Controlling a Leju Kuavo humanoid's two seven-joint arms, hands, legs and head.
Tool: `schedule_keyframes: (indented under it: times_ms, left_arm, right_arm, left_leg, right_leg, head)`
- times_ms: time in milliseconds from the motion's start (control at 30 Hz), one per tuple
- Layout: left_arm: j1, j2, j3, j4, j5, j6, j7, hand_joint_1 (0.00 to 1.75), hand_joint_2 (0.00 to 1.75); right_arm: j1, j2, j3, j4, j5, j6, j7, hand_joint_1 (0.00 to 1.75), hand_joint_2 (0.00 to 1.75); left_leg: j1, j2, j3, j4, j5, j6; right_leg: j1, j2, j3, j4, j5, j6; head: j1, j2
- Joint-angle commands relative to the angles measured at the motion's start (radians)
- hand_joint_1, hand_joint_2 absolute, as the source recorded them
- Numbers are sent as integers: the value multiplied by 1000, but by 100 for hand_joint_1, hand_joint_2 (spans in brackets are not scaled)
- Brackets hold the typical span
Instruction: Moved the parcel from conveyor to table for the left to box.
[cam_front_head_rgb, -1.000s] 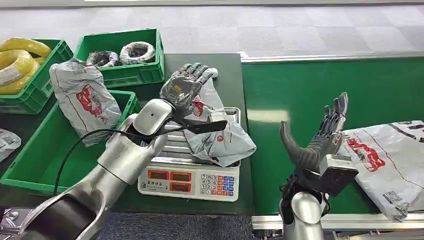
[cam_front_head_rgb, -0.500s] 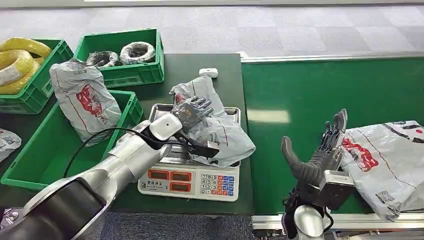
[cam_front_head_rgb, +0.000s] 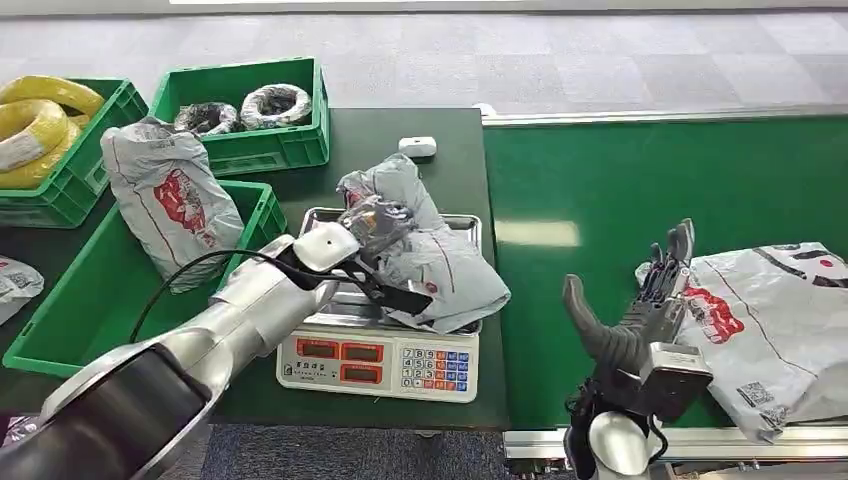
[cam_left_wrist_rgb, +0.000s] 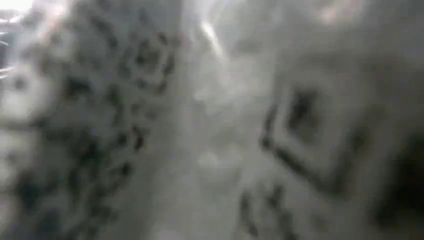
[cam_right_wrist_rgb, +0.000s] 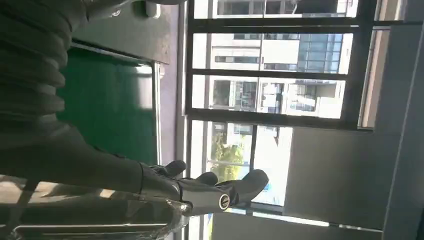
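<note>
With one grey parcel (cam_front_head_rgb: 440, 265) already on the scale (cam_front_head_rgb: 385, 350) atop the dark worktop (cam_front_head_rgb: 380, 135), the left robot hand (cam_front_head_rgb: 375, 222) presses on it, grip unclear, boxing apparently still due, while right of the scale the right robot hand (cam_front_head_rgb: 640, 295) stands spread on the green conveyor (cam_front_head_rgb: 650, 170) beside another parcel (cam_front_head_rgb: 775, 320), grey flooring beyond.

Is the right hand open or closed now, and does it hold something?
Open and empty: the right hand stands upright over the green conveyor belt, fingers apart from the thumb, beside the grey plastic parcel.
</note>
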Motion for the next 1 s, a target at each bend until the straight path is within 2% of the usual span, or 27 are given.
schedule_keyframes:
  times_ms: [33,367,500,667,700,733,767,833,1000]
  left_arm:
    - [-41,25,-34,53,50,12,-9,175,175]
    - [-65,64,20,7,112,87,30,175,175]
    - [-81,110,70,-77,89,146,112,175,175]
    - [-90,116,76,-78,93,139,106,175,175]
    - [-87,119,71,-85,63,151,144,175,175]
    - [-100,136,55,-81,-24,168,246,175,175]
    - [-119,161,57,-73,-99,161,340,175,175]
    - [-163,218,91,-31,-150,125,447,175,175]
    - [-234,327,257,88,-150,87,500,175,175]
  right_arm:
    - [-17,-23,19,24,-5,-6,-11,0,175]
    - [-34,-22,23,50,-5,1,-4,0,175]
    - [-35,-17,24,54,0,6,2,0,175]
    - [-35,-17,25,54,0,6,2,0,175]
    - [-35,-17,25,54,2,7,4,0,175]
    - [-33,-14,26,53,5,12,7,0,175]
    - [-30,-11,27,50,8,15,9,0,175]
    - [-29,-4,31,44,16,19,17,0,175]
    - [-21,7,16,32,33,21,47,0,175]
  left_leg:
    - [0,2,1,0,0,1]
    - [0,4,0,0,0,1]
    - [0,3,-2,1,0,1]
    - [0,4,-1,1,-1,1]
    - [0,3,0,0,0,2]
    - [0,3,0,0,0,1]
    - [0,2,0,0,0,1]
    - [0,5,-1,1,-1,1]
    - [0,10,-1,1,-1,0]
  right_leg:
    - [0,0,1,-1,0,0]
    - [0,1,-1,0,1,0]
    - [0,1,-2,1,1,0]
    - [0,1,-2,0,0,0]
    - [0,1,-1,0,1,0]
    - [0,0,-1,0,1,0]
    - [0,0,-1,0,0,0]
    - [0,3,-3,1,1,0]
    - [1,7,-5,3,1,-1]
  head:
    - [0,0]
    - [0,0]
    - [0,0]
    - [0,0]
    - [0,0]
    - [0,0]
    - [0,0]
    - [0,0]
    - [0,0]
